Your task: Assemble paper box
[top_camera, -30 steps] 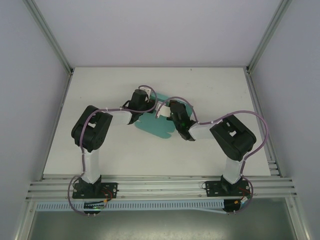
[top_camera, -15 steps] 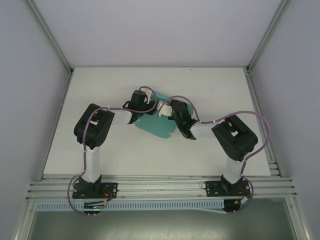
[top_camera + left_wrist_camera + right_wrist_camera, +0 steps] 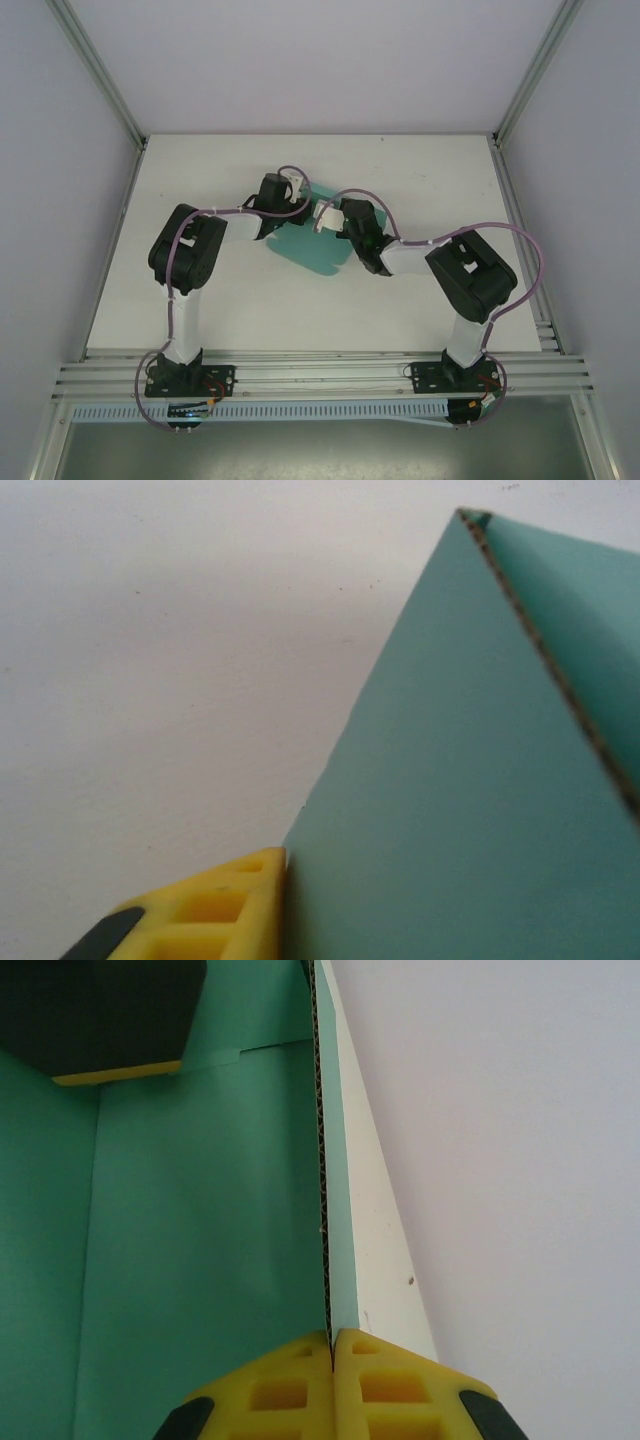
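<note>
The paper box is matt teal corrugated card, fluting showing raw along the cut edge. Pads on the right gripper look like matt yellow moulded plastic. The table is smooth matt white, rails are brushed-looking metal.

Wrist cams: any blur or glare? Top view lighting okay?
Left wrist: the paper box is close and slightly soft, the table softly shaded, no glare. Right wrist: card edge crisp at the right gripper, softer towards the top. Top external: flat diffuse light, faint shadows on the table.
</note>
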You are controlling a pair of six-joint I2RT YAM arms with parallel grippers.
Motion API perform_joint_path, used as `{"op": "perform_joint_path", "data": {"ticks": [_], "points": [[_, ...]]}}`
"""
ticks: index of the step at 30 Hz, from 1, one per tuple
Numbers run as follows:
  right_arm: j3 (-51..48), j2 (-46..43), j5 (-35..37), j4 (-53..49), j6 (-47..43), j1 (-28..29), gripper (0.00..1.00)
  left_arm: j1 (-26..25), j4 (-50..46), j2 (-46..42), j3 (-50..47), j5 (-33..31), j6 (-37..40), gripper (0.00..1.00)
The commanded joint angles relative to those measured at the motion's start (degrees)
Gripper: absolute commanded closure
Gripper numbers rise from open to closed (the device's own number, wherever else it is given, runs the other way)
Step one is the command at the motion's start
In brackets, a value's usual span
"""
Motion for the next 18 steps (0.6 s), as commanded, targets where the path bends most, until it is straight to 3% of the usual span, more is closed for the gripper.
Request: {"op": "perform_joint_path", "data": {"ticks": [1,4,5,8,10,12,13,15,18], "points": [[-1.0,1.3,-5.4,-11.8,2.4,0.6,1.0,-0.2,-0.5,1.1,2.9,1.9,-1.4,1.0],[-1.1,1.1,-2.1,-7.6,5.8,0.5,1.0,-0.2,0.9,-0.3,1.2,2.9,-2.4,1.0],[-1.4,0.8,-0.3,-5.0,7.4,0.6,0.94,-0.2,1.7,-0.9,0.2,3.2,-3.2,1.0],[-3.3,-3.3,3.5,1.7,14.4,0.8,0.61,-0.2,2.9,-2.8,-2.5,4.0,-4.3,1.0],[-4.3,-8.5,4.1,0.1,21.6,0.7,0.37,-0.2,3.0,-4.3,-3.8,5.3,-4.9,1.0],[-5.2,-14.7,2.4,-5.8,28.8,0.2,0.31,-0.2,3.0,-6.1,-4.9,6.6,-5.3,1.0],[-5.7,-18.5,0.4,-9.7,32.8,-0.3,0.04,-0.1,3.4,-7.2,-5.9,7.0,-6.0,1.0],[-6.6,-25.9,-3.3,-16.2,40.6,-2.1,0.01,0.0,4.3,-9.1,-7.5,8.3,-7.2,1.0],[-8.9,-35.9,-16.8,-26.1,50.0,-7.4,0.01,0.4,7.1,-11.2,-9.7,14.3,-8.8,1.0]]}}
